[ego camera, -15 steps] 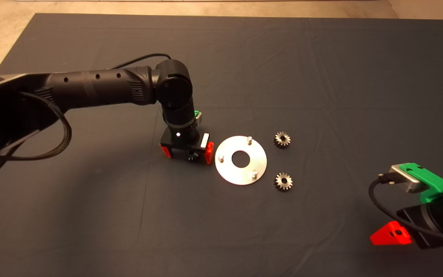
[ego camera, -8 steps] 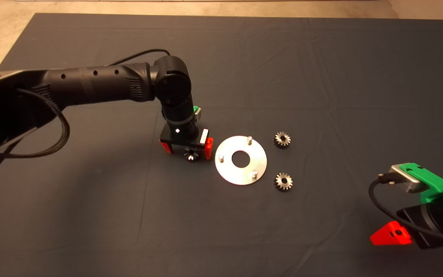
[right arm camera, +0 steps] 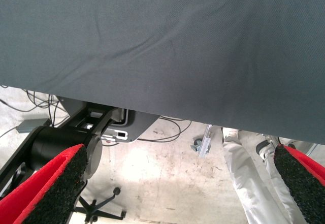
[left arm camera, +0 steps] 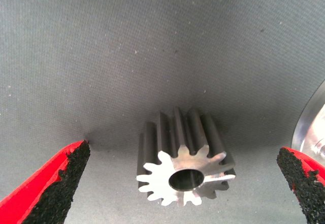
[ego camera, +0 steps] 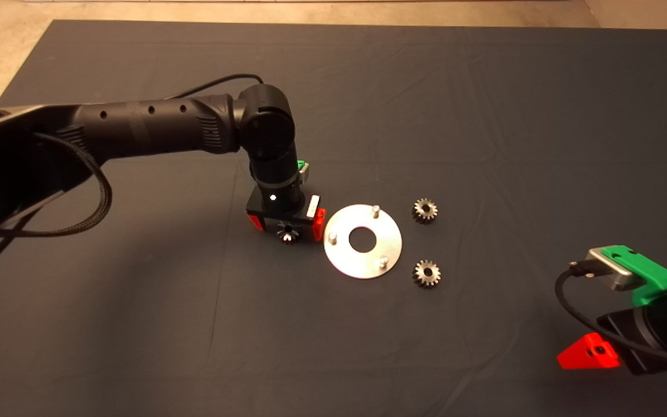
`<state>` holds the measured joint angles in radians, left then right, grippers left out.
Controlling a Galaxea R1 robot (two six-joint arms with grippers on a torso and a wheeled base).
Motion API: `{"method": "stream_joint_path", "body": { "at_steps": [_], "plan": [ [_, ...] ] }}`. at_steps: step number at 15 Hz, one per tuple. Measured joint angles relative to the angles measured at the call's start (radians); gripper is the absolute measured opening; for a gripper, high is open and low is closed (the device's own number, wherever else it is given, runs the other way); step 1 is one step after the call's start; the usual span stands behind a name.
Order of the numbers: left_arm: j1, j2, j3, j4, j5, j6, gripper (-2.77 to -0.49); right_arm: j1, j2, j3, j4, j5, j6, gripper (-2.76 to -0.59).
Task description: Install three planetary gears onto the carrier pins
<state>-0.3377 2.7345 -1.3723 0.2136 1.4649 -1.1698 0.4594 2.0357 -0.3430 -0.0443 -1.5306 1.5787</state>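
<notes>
Head view: three planetary gears counted on the dark mat [ego camera: 484, 104] of the bench, none seated on a pin. First gear [ego camera: 288, 233] lying on the mat between the two red fingers of the left tool [ego camera: 287, 223], just beside the left edge of the silver disc [ego camera: 385, 234]. Second gear [ego camera: 424, 210] lying flat on the mat just off the disc's upper right edge, apart from it. Third gear [ego camera: 427, 273] lying flat just off the disc's lower right edge, likewise apart. One disc only, round and shiny, with a large central hole and three carrier pins standing upright: one [ego camera: 332, 237] at the left, one [ego camera: 376, 210] at the top, one [ego camera: 384, 262] at the lower right, all bare. Left arm reaching in from the left, wrist pointed down at the mat. Left wrist view: same gear [left arm camera: 184, 165] lying between the black pads [left arm camera: 63, 183], bore facing the camera, clear mat on both sides, fingers spread wide and touching nothing; bright edge of the disc [left arm camera: 311, 120] showing beside one pad. Right tool [ego camera: 600, 347] parked at the lower right edge of the mat, well apart from the parts. Right wrist view: fingers [right arm camera: 53, 183] spread wide with nothing held, looking past the mat edge to the floor, cables, a black stand and a person's legs [right arm camera: 249, 178] in pale trousers.
</notes>
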Motion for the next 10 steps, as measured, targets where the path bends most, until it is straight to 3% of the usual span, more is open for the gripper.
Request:
{"method": "stream_joint_path", "body": {
  "at_steps": [10],
  "plan": [
    [0.0, 0.0, 0.0, 0.0, 0.0, 0.0, -0.97, 0.0, 0.0, 0.0, 0.0, 0.0, 0.0, -0.62]
  ]
}}
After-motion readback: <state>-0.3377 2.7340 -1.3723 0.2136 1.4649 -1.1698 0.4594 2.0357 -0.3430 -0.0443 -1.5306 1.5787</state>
